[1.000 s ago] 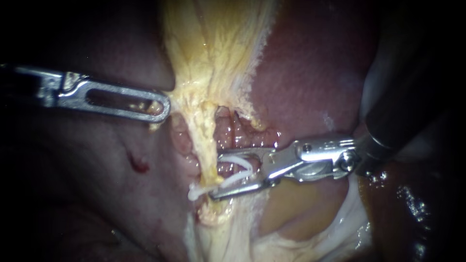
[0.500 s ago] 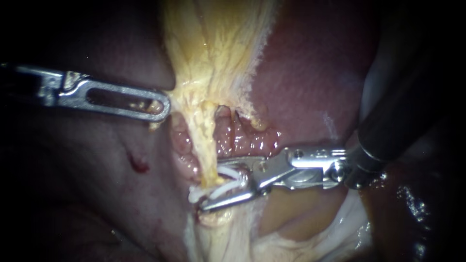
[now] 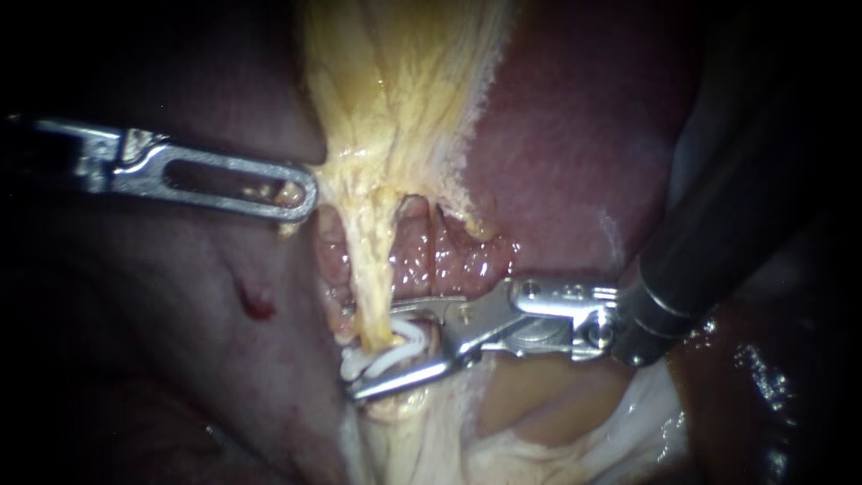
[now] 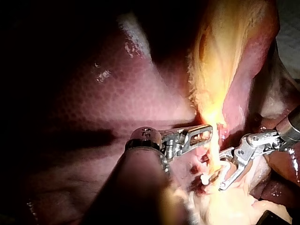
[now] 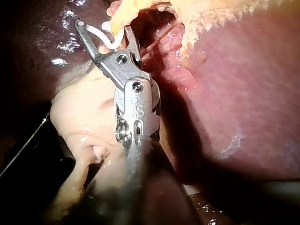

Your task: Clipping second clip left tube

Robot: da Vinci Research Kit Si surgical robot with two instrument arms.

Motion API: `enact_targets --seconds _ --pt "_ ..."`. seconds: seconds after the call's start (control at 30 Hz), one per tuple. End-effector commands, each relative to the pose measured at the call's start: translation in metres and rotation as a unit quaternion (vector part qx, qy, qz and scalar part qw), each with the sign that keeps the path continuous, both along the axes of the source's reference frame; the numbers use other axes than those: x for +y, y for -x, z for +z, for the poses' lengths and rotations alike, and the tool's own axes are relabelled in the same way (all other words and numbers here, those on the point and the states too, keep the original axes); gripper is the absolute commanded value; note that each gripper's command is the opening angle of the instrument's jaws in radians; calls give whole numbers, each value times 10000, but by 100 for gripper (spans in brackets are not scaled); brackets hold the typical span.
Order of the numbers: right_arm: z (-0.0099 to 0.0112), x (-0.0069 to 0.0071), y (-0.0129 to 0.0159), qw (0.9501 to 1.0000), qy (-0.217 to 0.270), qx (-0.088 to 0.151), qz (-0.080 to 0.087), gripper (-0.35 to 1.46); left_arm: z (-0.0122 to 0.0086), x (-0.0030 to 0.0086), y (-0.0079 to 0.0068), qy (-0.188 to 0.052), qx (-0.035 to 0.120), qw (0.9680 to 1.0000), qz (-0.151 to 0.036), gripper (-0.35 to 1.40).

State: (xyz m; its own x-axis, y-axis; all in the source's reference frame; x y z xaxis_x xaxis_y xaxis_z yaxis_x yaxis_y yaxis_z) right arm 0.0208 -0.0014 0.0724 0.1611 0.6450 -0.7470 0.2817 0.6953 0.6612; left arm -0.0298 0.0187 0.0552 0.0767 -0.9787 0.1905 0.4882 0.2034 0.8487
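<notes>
Closing white plastic clip (image 3: 364, 361) on thin yellow left tube (image 3: 373, 269)
Jaws: right instrument (image 3: 352, 352) gripped the clip, left instrument (image 3: 303, 192) gripped yellow fatty tissue (image 3: 395, 99); a square, full squeeze suited.

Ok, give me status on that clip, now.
Left instrument shut on yellow tissue. Right instrument holds the white clip astride the tube, clip not yet closed. Nothing else at the jaws.

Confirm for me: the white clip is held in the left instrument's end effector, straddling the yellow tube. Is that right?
Wrong side. The white clip is held in the right instrument's end effector, the one whose shaft comes in from the right. The endoscope view shows this, and the right wrist view agrees. The clip does straddle the yellow tube.
</notes>
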Motion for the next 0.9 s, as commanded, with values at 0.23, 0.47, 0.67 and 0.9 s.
enact_targets --seconds 0.23,0.47,0.67,0.9 --pt "2 -1 -7 10000 5 31 -10 50 1 0 1 -1 3 10000 -5 -35" --pt "5 -5 -12 10000 26 35 -7 50 2 0 2 0 5 10000 -7 -35" --pt "6 -6 -14 10000 33 44 -9 50 3 1 2 1 4 10000 -6 -35" --pt "-1 -10 -15 9999 29 88 -60 50 5 1 2 2 3 10000 -5 -35"
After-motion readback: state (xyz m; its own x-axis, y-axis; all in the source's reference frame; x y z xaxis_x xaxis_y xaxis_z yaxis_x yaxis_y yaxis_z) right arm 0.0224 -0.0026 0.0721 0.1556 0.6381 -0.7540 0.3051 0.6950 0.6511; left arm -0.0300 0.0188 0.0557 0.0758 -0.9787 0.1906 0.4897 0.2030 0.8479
